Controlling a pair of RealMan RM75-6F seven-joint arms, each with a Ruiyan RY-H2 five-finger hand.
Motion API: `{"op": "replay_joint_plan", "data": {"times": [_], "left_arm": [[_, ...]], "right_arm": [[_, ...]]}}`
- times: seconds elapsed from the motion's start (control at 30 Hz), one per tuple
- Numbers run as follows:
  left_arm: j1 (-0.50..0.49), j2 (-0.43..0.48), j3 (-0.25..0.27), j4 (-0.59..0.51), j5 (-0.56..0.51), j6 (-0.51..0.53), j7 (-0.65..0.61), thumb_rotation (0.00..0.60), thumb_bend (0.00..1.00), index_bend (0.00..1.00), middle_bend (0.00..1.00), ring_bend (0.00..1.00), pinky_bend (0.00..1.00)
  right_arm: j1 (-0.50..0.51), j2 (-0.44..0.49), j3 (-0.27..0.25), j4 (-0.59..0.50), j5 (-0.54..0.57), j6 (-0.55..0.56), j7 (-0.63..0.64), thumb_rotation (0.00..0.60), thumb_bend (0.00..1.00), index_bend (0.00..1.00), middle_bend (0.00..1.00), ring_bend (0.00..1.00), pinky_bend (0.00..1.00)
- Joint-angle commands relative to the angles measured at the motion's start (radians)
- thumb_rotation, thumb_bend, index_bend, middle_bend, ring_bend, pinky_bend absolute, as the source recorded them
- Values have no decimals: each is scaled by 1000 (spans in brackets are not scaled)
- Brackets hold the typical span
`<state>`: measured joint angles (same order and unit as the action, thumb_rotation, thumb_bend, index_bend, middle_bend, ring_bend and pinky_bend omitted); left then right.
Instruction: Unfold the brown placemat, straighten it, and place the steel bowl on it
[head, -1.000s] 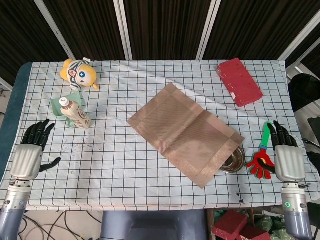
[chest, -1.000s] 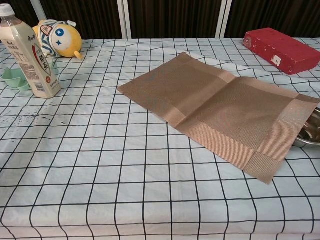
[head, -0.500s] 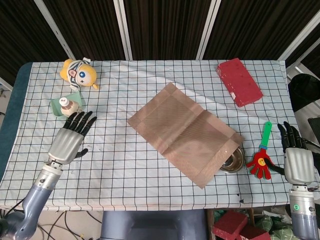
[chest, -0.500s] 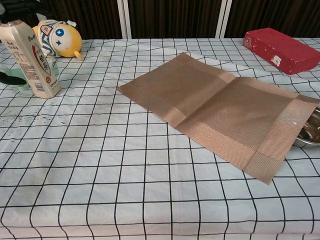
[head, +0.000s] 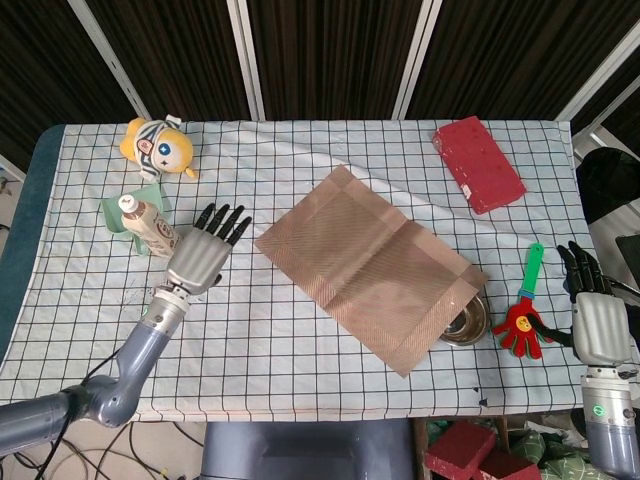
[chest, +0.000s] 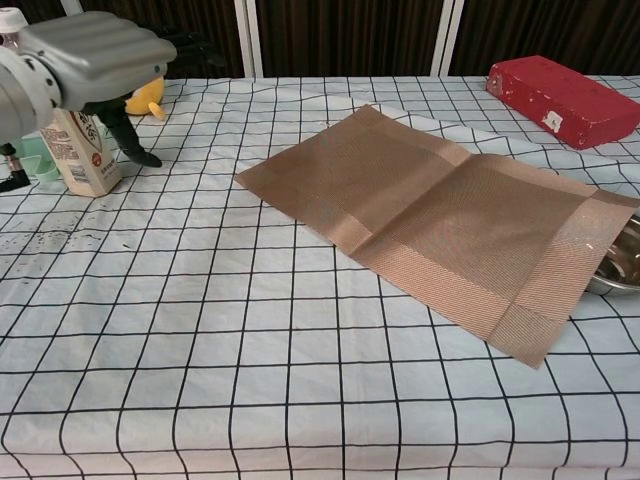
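The brown placemat (head: 370, 263) lies unfolded and slanted across the table's middle, also seen as the brown placemat (chest: 440, 220) in the chest view. Its near right corner covers part of the steel bowl (head: 468, 322), whose rim shows as the steel bowl (chest: 622, 262) at the chest view's right edge. My left hand (head: 203, 256) hovers open, fingers spread, just left of the mat's left corner; in the chest view the left hand (chest: 85, 52) fills the upper left. My right hand (head: 594, 318) hovers open at the table's right edge, away from the bowl.
A drink bottle (head: 150, 227) stands in front of a green holder (head: 118, 210) beside my left hand. A yellow plush toy (head: 156, 146) sits at the far left, a red block (head: 477, 163) at the far right. A red and green clapper toy (head: 524, 315) lies between bowl and right hand.
My left hand has swept from the table's left edge rightwards and further in, to just beside the placemat. The right hand has drawn slightly back to the right. Mat and bowl are unmoved.
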<state>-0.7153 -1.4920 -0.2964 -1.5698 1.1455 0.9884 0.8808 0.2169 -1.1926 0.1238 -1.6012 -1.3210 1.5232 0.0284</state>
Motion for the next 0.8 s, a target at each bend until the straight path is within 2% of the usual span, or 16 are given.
{"op": "replay_joint_plan", "data": {"times": [0.03,0.3,0.57,0.8], "left_arm": [[-64,-64,-17,74,-67,-24,74,600,46,54,11,26,97],[-145,-150,-32,203,-163,-22,158,600,86,54,16,26,97],[-207,-212,-14,318,-206,-23,213,600,111,54,22,26,96],[-249,-283,-12,441,-242,-33,211,600,110,87,31,26,95]], "right_arm": [[-1,1,5,2,5,-11,12,600,100,20,0,41,201],[-4,4,13,-1,11,-41,46,600,100,20,0,41,201],[-8,8,23,-3,17,-60,66,600,103,20,0,41,201],[-11,11,33,-2,24,-75,81,600,107,23,0,41,201]]}}
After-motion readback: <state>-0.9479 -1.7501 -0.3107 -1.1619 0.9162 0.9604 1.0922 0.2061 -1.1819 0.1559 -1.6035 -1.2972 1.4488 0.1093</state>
